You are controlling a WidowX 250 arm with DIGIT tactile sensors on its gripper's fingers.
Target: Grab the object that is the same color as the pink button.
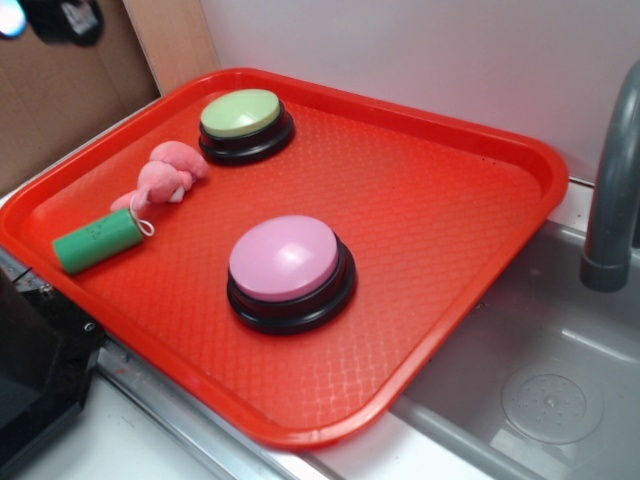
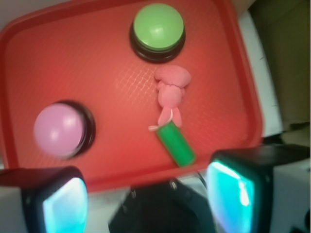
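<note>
A: Gripper [image 2: 146, 194] hangs wide open and empty, its glowing fingertips [image 2: 63, 204] framing the wrist view's bottom edge.

B: The pink plush toy [image 2: 171, 91] lies toward twelve o'clock from it, a touch right, on the red tray [image 2: 29, 58]!

A: It's lumpy and soft, long axis running twelve-to-six, between the green-topped button [image 2: 158, 29] and the green cylinder [image 2: 176, 144]. The string loop touches the cylinder.

B: The glossy, domed pink button [image 2: 59, 130] sits at ten o'clock.

Red tray [image 1: 480, 240] carries buttons, plush, apparently cylinder.
</note>
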